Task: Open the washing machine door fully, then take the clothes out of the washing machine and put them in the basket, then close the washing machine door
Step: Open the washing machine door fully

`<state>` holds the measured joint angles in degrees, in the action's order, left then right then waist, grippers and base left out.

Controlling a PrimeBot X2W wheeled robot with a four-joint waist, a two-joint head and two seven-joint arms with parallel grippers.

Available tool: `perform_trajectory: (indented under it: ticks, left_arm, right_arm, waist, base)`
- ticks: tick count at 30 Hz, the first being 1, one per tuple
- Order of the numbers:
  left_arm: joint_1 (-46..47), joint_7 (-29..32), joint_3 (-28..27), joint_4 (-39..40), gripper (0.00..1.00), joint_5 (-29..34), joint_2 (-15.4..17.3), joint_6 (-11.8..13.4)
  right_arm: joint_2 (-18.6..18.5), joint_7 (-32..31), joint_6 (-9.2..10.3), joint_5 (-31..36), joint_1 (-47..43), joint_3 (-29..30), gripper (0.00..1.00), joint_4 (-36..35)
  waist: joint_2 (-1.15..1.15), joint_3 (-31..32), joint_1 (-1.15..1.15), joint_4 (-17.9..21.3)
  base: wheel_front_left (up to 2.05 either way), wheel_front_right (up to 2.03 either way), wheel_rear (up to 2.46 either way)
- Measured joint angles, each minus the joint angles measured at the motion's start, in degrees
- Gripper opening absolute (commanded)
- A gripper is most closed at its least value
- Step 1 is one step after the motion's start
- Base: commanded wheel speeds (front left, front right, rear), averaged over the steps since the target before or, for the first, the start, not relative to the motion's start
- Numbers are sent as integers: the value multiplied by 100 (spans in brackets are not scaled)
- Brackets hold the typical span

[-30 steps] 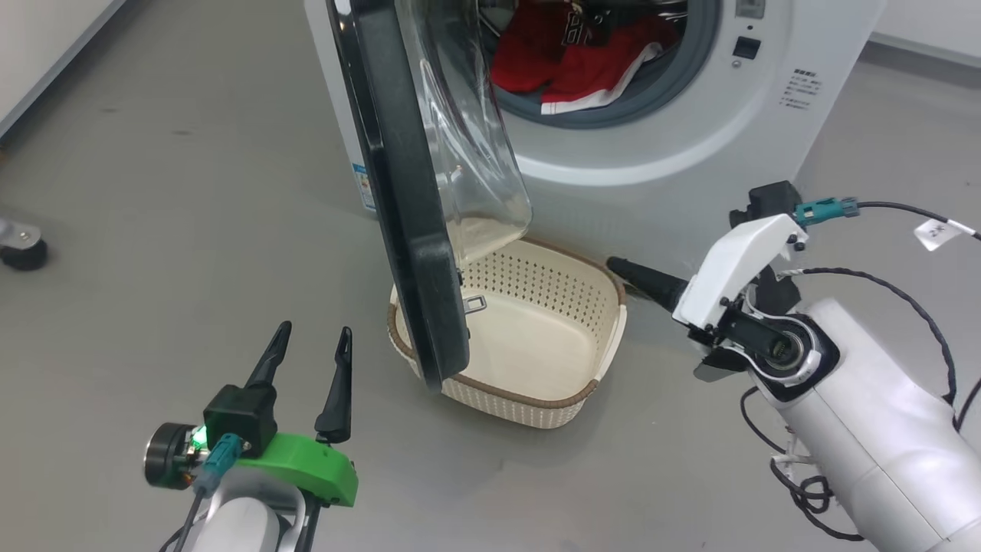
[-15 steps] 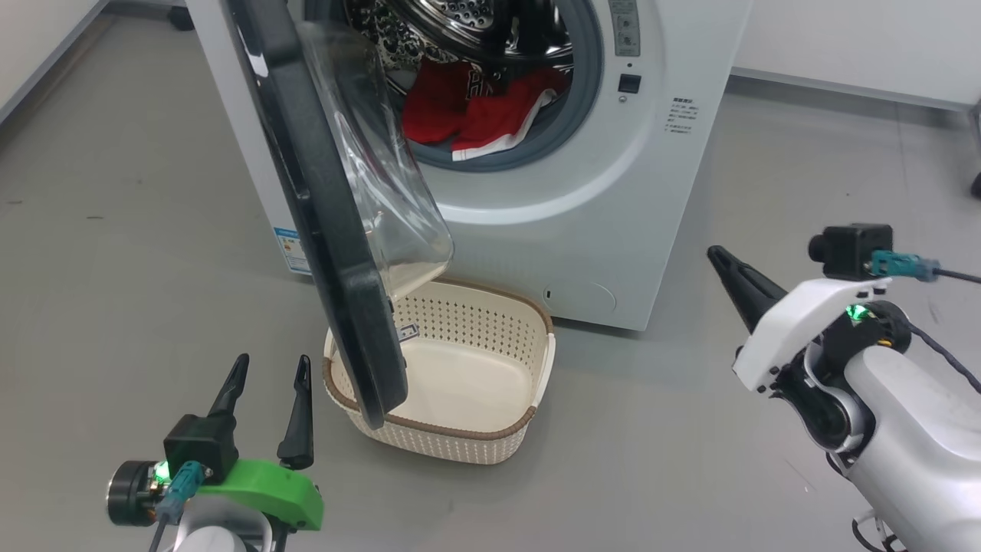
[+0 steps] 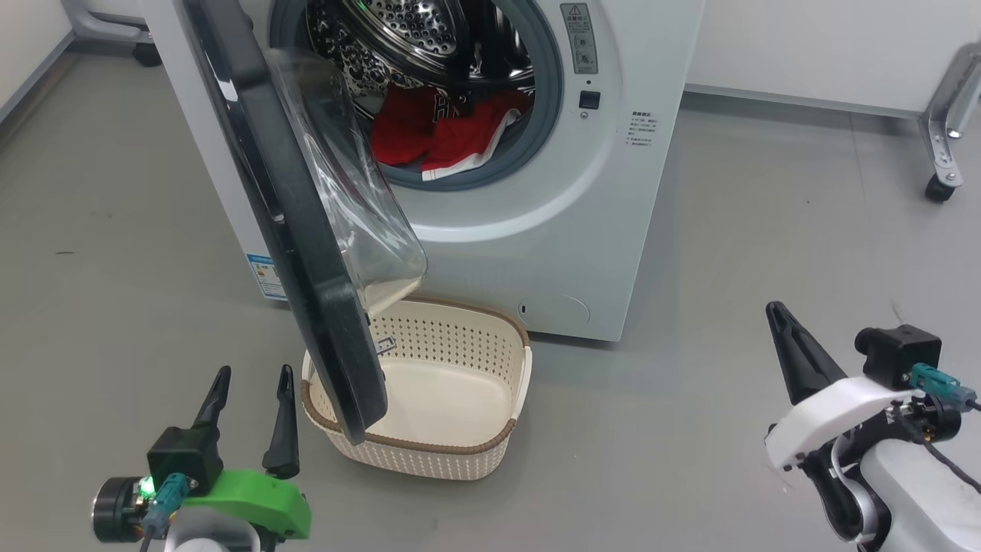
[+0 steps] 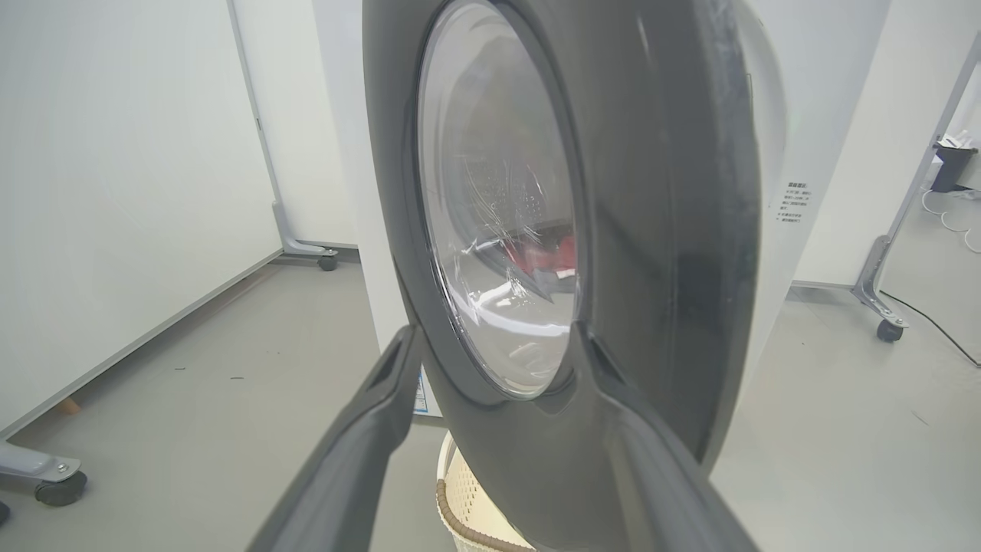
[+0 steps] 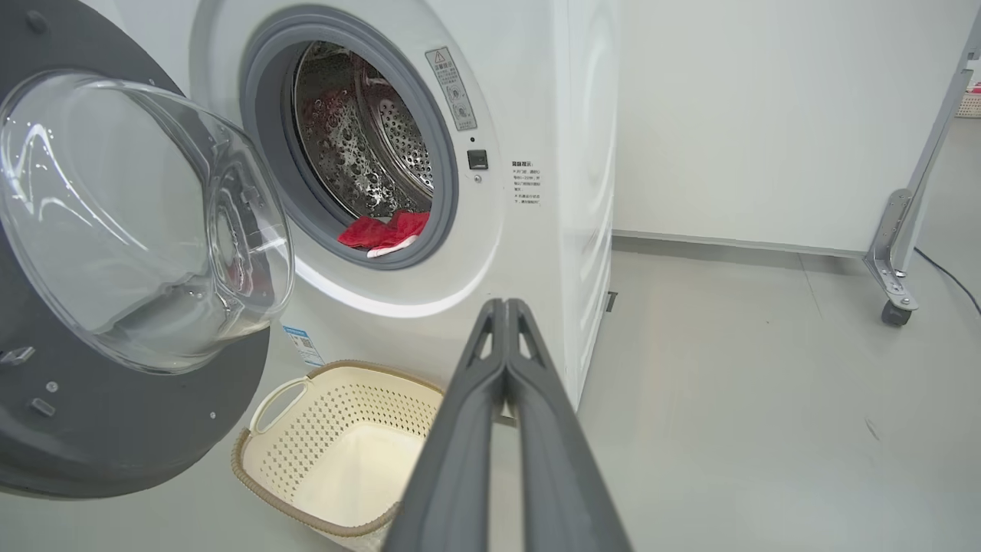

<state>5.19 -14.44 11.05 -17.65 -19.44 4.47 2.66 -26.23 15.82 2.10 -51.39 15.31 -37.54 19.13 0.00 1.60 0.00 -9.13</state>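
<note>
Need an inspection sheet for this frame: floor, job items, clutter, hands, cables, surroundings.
Surface: grey floor, a few small dark scuffs.
Job's things: washing machine door swung open; washing machine drum exposed; clothes red, heaped at the drum's front; basket on the floor before the machine, nothing in it.
Clutter: nothing seen.
Hands: left hand open, holding nothing, beside the door's outer face; right hand shut, holding nothing, off to the machine's right.
Cables: teal plug with a lead at the right wrist, likewise at the left; dark cable on the floor.
Surroundings: white walls; wheeled metal frame.
</note>
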Motion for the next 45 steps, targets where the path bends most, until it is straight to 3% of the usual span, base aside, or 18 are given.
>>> perform_trajectory:
  ticks: [4,9,10,11,12,13,25,45]
  left_arm:
    - [-27,0,-18,8,100,3,-3,-1]
    - [-82,0,-78,14,100,5,-4,-1]
    - [-83,0,-89,18,100,9,-5,-1]
    - [-87,0,-102,19,100,21,-5,-1]
    - [-97,0,-120,22,100,30,-7,-1]
    - [-114,0,-138,23,100,30,-8,-1]
    - [-231,0,-162,30,100,96,-21,-53]
    - [-289,0,-264,30,100,142,-54,-121]
  right_arm:
    - [-27,-63,225,243,-277,99,0,-121]
    - [133,-96,364,424,-623,469,0,-394]
    - [162,-96,368,506,-653,583,7,-476]
    - [171,-96,375,616,-662,677,42,-554]
    - [177,-97,413,749,-669,788,90,-638]
    - [193,-97,420,834,-682,920,100,-709]
    - [538,-96,469,1348,-1326,1702,100,-1167]
    - [1001,-96,470,1930,-2069,2180,100,-1507]
  waist:
    - [0,14,0,31]
    - [0,23,0,81]
    - [0,23,0,93]
    - [0,23,0,106]
    - [0,23,0,119]
    - [0,23,0,133]
    - [0,14,0,239]
    - [0,40,0,322]
  base:
    - [0,0,0]
    - [0,0,0]
    - [0,0,0]
    - [0,0,0]
    - [0,0,0]
    - [0,0,0]
    - [0,0,0]
    - [0,0,0]
